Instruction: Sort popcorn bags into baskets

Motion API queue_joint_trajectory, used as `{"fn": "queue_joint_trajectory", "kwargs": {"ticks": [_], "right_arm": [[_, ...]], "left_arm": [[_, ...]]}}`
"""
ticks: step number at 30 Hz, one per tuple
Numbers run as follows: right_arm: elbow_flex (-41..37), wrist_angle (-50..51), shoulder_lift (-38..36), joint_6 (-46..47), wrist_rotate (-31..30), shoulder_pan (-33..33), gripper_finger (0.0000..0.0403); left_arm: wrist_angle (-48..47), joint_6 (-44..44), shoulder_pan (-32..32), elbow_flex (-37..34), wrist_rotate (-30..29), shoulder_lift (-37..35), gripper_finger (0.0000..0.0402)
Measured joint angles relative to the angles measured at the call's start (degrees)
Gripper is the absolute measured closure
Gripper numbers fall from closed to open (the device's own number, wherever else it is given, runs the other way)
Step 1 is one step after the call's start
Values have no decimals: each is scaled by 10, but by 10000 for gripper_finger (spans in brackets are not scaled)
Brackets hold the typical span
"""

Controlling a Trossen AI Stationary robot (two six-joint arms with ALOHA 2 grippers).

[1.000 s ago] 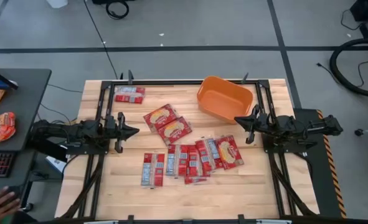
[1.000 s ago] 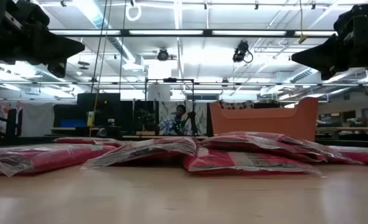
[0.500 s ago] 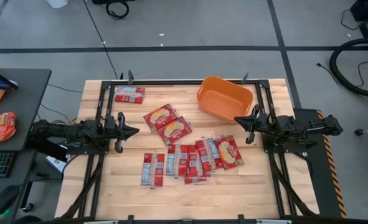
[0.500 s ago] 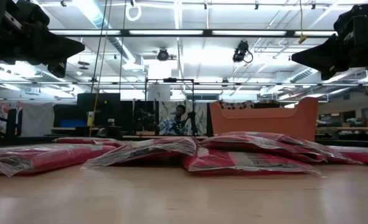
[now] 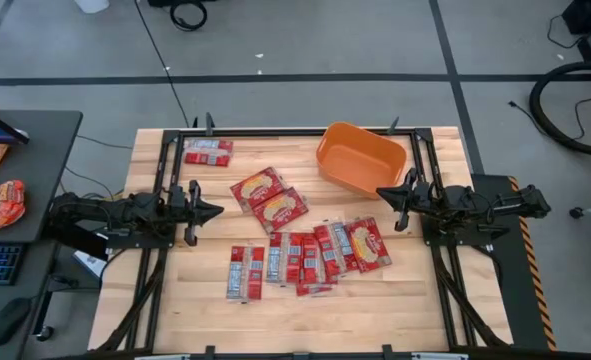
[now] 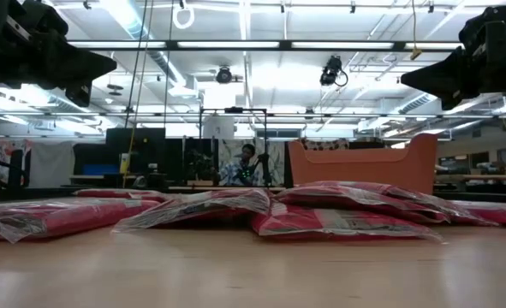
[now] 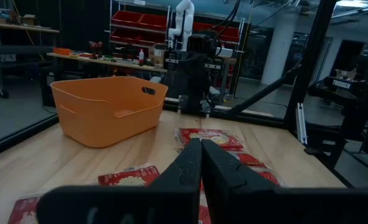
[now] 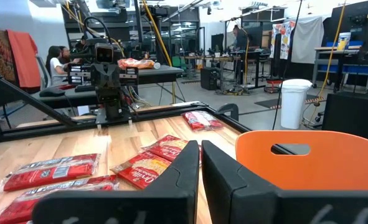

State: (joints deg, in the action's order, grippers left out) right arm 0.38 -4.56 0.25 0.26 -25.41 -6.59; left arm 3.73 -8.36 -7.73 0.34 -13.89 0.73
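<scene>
Several flat red popcorn bags lie on the wooden table: a row (image 5: 305, 257) near the middle front, two wider ones with cream centres (image 5: 268, 199), and one (image 5: 207, 151) near the far left corner. The orange basket (image 5: 361, 158) stands at the far right and holds nothing I can see. My left gripper (image 5: 218, 211) hovers shut above the table's left side, pointing right. My right gripper (image 5: 380, 190) hovers shut at the right side, pointing left, just near of the basket. Both are raised clear of the table in the low view.
Black frame rails run along the table's left and right sides. A side desk at the left carries an orange-red snack pouch (image 5: 3, 204), a keyboard and a mouse. Bare wood shows at the far middle and near the front edge.
Both arms and all bags have stayed still. A person's hand at the lower left, beside the desk, has drawn out of view.
</scene>
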Motion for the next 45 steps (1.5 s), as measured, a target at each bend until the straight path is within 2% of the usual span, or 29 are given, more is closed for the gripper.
{"fn": "queue_joint_trajectory", "kwargs": {"ticks": [27, 33, 39, 45], "right_arm": [[0, 0, 0, 0, 0, 0, 378], [0, 0, 0, 0, 0, 0, 378], [0, 0, 0, 0, 0, 0, 378], [0, -1, 0, 0, 0, 0, 378]], "left_arm": [[2, -5, 0, 0, 0, 0, 388], [104, -30, 1, 0, 0, 0, 388], [155, -63, 0, 1, 42, 4, 388], [85, -76, 0, 49, 101, 74, 388]]}}
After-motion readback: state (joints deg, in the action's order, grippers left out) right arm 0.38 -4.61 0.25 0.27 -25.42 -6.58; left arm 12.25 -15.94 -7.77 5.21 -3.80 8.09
